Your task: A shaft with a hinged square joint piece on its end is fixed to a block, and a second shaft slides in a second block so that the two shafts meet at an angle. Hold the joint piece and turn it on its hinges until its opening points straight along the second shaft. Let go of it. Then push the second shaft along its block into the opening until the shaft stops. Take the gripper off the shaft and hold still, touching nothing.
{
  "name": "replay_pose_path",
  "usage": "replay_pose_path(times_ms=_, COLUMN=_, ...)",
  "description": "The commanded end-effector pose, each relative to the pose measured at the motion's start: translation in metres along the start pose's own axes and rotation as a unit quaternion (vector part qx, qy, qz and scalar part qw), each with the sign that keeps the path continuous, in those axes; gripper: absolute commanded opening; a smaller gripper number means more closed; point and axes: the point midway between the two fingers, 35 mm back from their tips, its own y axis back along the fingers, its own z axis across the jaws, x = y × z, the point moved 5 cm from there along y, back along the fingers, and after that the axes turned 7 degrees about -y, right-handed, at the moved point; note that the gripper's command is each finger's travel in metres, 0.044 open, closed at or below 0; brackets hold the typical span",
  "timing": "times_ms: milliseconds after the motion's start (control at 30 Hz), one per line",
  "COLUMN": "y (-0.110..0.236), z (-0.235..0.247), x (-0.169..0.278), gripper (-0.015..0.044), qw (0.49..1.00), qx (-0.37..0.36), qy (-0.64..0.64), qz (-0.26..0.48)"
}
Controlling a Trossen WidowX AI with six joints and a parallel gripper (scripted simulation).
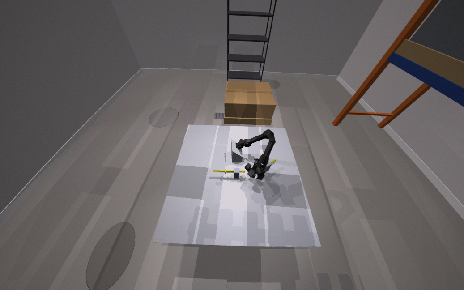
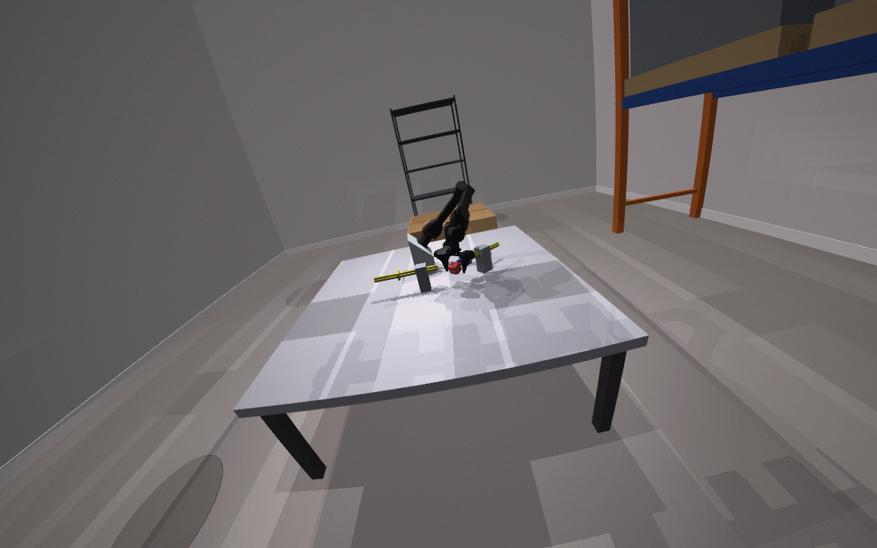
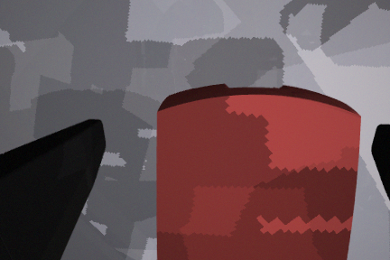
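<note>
The red joint piece (image 3: 253, 184) (image 2: 454, 266) fills the lower middle of the wrist view, close up. My gripper (image 3: 240, 135) (image 2: 455, 261) (image 1: 253, 172) is open, with one black finger on each side of the red piece and a gap to both. In the top and exterior views a long yellow shaft (image 1: 222, 171) (image 2: 397, 275) passes through the left dark block (image 1: 237, 174) (image 2: 424, 277). A second block (image 2: 483, 257) with a short yellow shaft end (image 2: 493, 246) (image 1: 272, 161) stands to the right of the gripper.
All of this stands on a grey table (image 1: 226, 223) (image 2: 427, 354). A grey wedge-shaped mount (image 1: 236, 154) (image 2: 417, 246) holds the arm's base behind the blocks. A cardboard box (image 1: 249, 102) and a black shelf rack (image 1: 249, 36) stand on the floor beyond the table.
</note>
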Motion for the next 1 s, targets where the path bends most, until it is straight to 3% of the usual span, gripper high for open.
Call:
replay_pose_path(times_ms=0, y=-0.007, z=-0.001, x=0.000, gripper=0.0440, qw=1.000, qx=0.002, qy=-0.003, qz=-0.001)
replay_pose_path(times_ms=333, y=-0.021, z=-0.001, x=0.001, gripper=0.0440, qw=1.000, qx=0.002, qy=-0.003, qz=-0.001)
replay_pose_path(times_ms=667, y=-0.021, z=-0.001, x=0.001, gripper=0.0182, qw=1.000, qx=0.002, qy=-0.003, qz=-0.001)
replay_pose_path(times_ms=967, y=-0.021, z=-0.001, x=0.001, gripper=0.0182, qw=1.000, qx=0.002, qy=-0.003, qz=-0.001)
